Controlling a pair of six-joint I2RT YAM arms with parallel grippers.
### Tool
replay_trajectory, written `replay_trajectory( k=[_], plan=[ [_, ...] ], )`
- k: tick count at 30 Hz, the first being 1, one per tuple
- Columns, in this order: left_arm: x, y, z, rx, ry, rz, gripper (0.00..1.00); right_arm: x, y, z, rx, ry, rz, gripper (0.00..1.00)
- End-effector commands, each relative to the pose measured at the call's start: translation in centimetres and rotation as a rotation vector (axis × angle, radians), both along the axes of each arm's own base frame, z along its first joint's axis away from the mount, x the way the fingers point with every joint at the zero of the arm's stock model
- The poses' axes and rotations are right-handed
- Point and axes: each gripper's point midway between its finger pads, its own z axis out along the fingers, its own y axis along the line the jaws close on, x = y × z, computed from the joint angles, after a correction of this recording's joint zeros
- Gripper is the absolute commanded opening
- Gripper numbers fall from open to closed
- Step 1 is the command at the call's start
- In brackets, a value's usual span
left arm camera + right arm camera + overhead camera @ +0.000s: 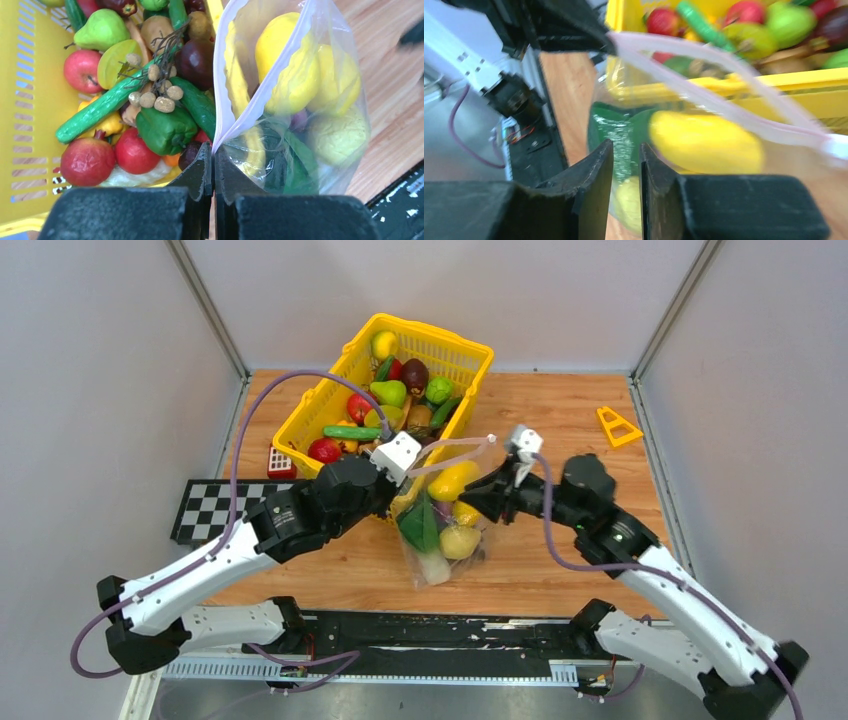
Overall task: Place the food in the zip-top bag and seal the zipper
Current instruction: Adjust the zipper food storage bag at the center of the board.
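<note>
The zip-top bag [445,530] hangs over the table beside the yellow basket [440,340], with yellow and green food [452,480] inside it. My left gripper [404,477] is shut on the left end of the bag's mouth; in the left wrist view its jaws [214,150] pinch the clear film, and a yellow fruit [287,65] shows through it. The pink zipper [455,448] stretches right from that grip, and its far end is free. My right gripper [470,498] is slightly open and holds nothing. In the right wrist view it [626,150] faces the bag's side below the zipper [774,129].
The basket holds several more toy fruits and vegetables [390,392]. A checkerboard card [215,505] and a small red-and-white block [281,462] lie at the left. An orange triangle [618,427] lies at the back right. Grey walls close in three sides.
</note>
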Motion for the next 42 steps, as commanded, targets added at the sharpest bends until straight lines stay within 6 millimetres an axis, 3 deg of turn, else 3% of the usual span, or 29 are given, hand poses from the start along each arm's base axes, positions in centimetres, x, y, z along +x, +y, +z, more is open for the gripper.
replay_trajectory(
  k=[1, 3, 8, 12, 16, 20, 27, 31, 36, 42],
  plan=[
    [-1.3, -1.6, 3.3, -0.087, -0.078, -0.169, 0.00, 3.0, -5.6, -0.9, -0.077, -0.037, -0.203, 0.27],
    [-2.3, -2.6, 3.4, -0.087, -0.079, -0.267, 0.00, 4.2, -7.4, -1.3, -0.080, -0.005, -0.255, 0.28],
    [-4.1, -3.2, 2.8, -0.042, -0.063, -0.409, 0.00, 5.7, -9.8, -1.6, 0.001, 0.011, -0.324, 0.45],
    [-5.8, -3.0, 2.3, -0.003, -0.064, -0.520, 0.00, 4.2, -9.6, -2.4, 0.016, -0.057, -0.247, 0.51],
    [-7.7, -3.1, 2.5, 0.012, -0.077, -0.647, 0.00, 2.8, -9.2, -1.6, 0.065, -0.200, -0.180, 0.58],
    [-9.0, -3.8, 3.5, -0.022, -0.096, -0.739, 0.00, 3.7, -9.7, -1.6, 0.056, -0.197, -0.235, 0.59],
    [-11.9, -5.7, 5.0, -0.062, -0.063, -0.933, 0.00, 5.0, -8.8, -1.8, 0.019, -0.081, -0.192, 0.58],
    [-11.9, -5.7, 4.5, -0.004, -0.046, -0.949, 0.00, 5.0, -8.9, -2.1, 0.031, -0.078, -0.198, 0.58],
    [-8.1, -4.3, 3.7, 0.078, -0.048, -0.706, 0.00, 4.3, -8.9, -1.7, 0.068, -0.087, -0.197, 0.59],
    [-7.1, -2.2, 2.1, 0.103, 0.039, -0.539, 0.00, 5.0, -7.8, -2.6, 0.054, 0.042, -0.145, 0.59]
  ],
)
